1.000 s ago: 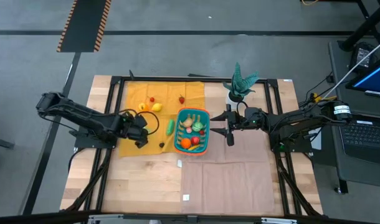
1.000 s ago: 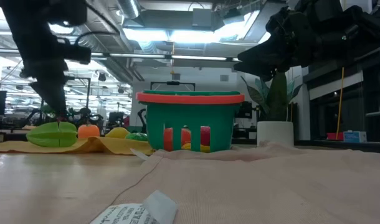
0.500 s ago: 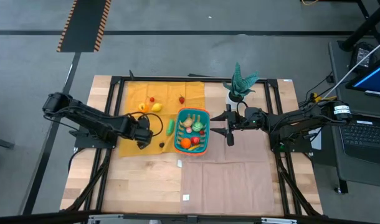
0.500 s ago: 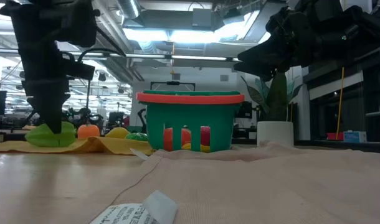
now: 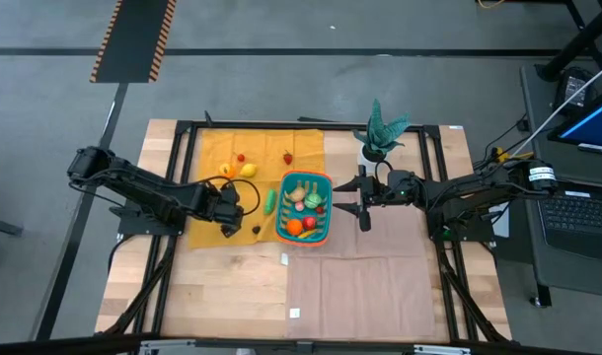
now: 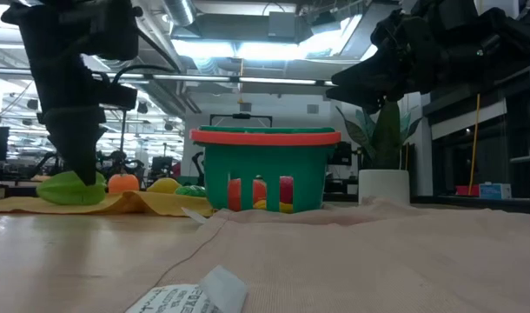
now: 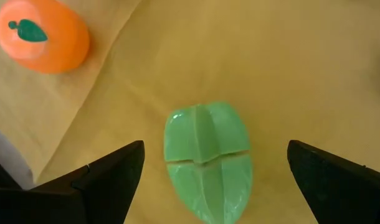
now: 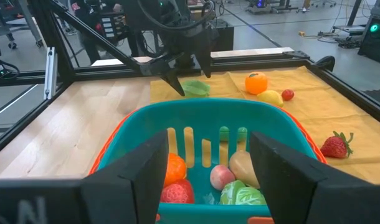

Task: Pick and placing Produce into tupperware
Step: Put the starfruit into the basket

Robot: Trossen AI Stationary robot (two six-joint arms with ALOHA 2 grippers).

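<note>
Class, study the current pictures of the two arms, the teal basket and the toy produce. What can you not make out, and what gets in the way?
- Low view: a small part of the green toy, hidden by the left gripper.
- High view: that green toy, hidden under the left arm.
- Low view: the basket's contents, only slivers through its slots.
- Right wrist view: part of the basket's rim, blocked by the right gripper's fingers.
- High view: what the small dark item on the yellow cloth is; too small.
</note>
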